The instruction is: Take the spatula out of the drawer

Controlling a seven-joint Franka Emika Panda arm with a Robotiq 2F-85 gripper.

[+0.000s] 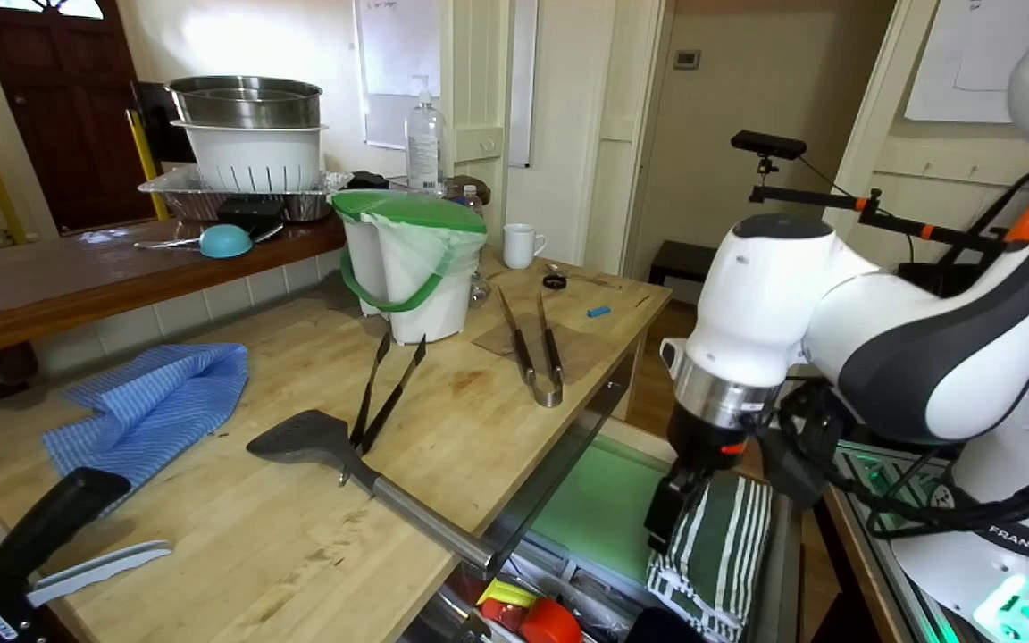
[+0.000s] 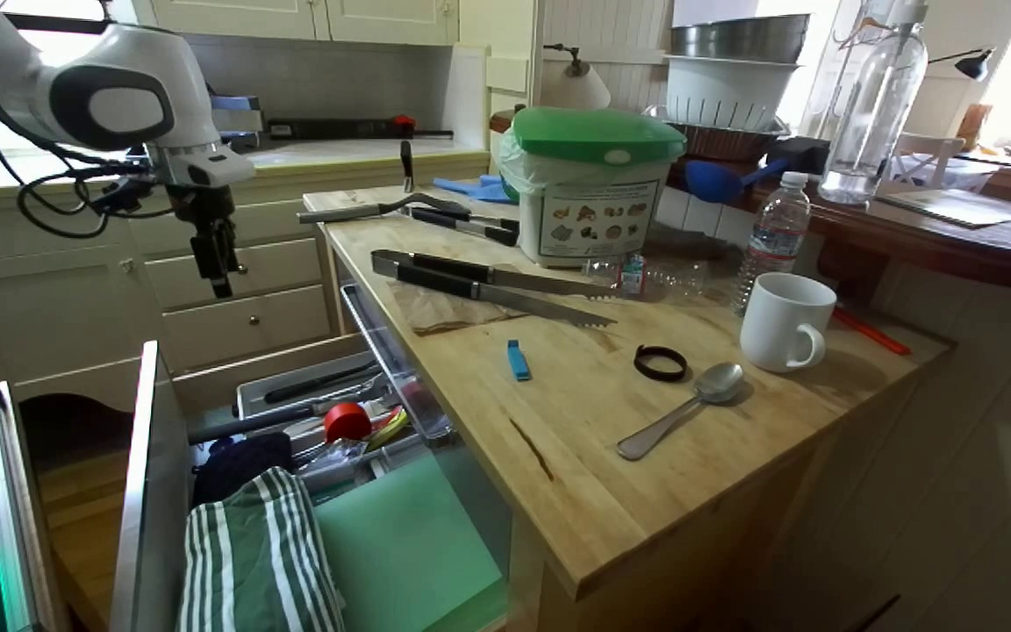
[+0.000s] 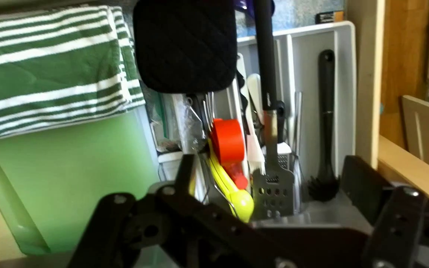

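Note:
The drawer [image 1: 599, 500] [image 2: 139, 518] [image 3: 365, 93] is pulled out below the worktop. Inside it, the slotted black spatula [image 3: 274, 191] lies with its long handle pointing to the top of the wrist view. Part of that dark handle [image 2: 251, 425] also shows in an exterior view, reaching towards the drawer's front panel. Above the drawer hangs my gripper [image 1: 663, 529] [image 2: 222, 279] [image 3: 269, 169], pointing down. Its jaws stand wide open with nothing between them. In the wrist view the spatula's blade appears in the gap between the two fingers.
Around the spatula lie a black pot holder [image 3: 186, 48], a red utensil [image 3: 229, 139], a yellow utensil [image 3: 233, 193] and a black pasta server [image 3: 326, 123]. A striped cloth [image 2: 260, 553] covers part of the green liner. A larger dark spatula [image 1: 318, 439] overhangs the worktop edge beside tongs.

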